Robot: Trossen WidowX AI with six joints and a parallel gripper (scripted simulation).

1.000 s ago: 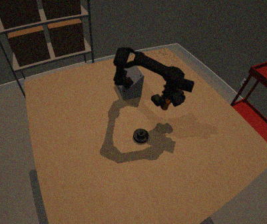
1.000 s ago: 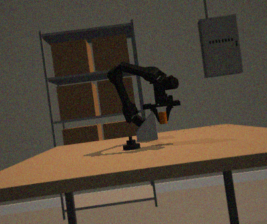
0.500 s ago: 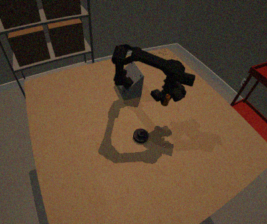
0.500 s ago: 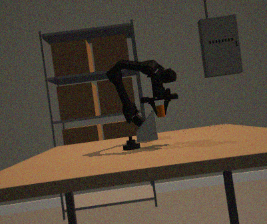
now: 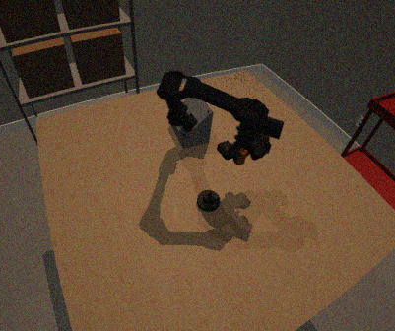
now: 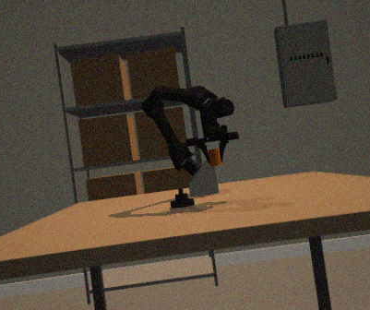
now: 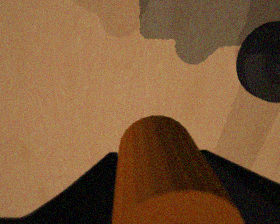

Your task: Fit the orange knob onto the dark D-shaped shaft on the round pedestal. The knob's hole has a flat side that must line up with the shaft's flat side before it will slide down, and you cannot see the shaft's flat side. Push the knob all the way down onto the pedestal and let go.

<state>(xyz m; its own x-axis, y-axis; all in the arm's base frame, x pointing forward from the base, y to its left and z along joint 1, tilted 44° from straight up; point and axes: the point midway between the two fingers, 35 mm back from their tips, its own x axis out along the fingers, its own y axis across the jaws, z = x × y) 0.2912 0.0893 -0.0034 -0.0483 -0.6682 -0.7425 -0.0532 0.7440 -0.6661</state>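
Note:
The orange knob (image 5: 240, 158) (image 6: 215, 157) (image 7: 161, 165) is held upright between the fingers, high above the table. My gripper (image 6: 215, 160) (image 7: 157, 159) is shut on it, with a dark finger on each side. The knob's hole is not visible in the wrist view. The round dark pedestal (image 5: 208, 207) (image 6: 182, 203) (image 7: 248, 75) stands on the table, off to one side of the knob and lower. Its thin shaft (image 6: 180, 191) points up in the exterior view. The shaft's flat side cannot be made out.
A grey block (image 5: 202, 134) (image 6: 205, 183) stands at the arm's base on the wooden table (image 5: 124, 276) (image 6: 273, 208). The arm's shadow falls around the pedestal. Shelving (image 5: 70, 34) (image 6: 125, 111) and a red cart (image 5: 380, 177) stand beyond the table.

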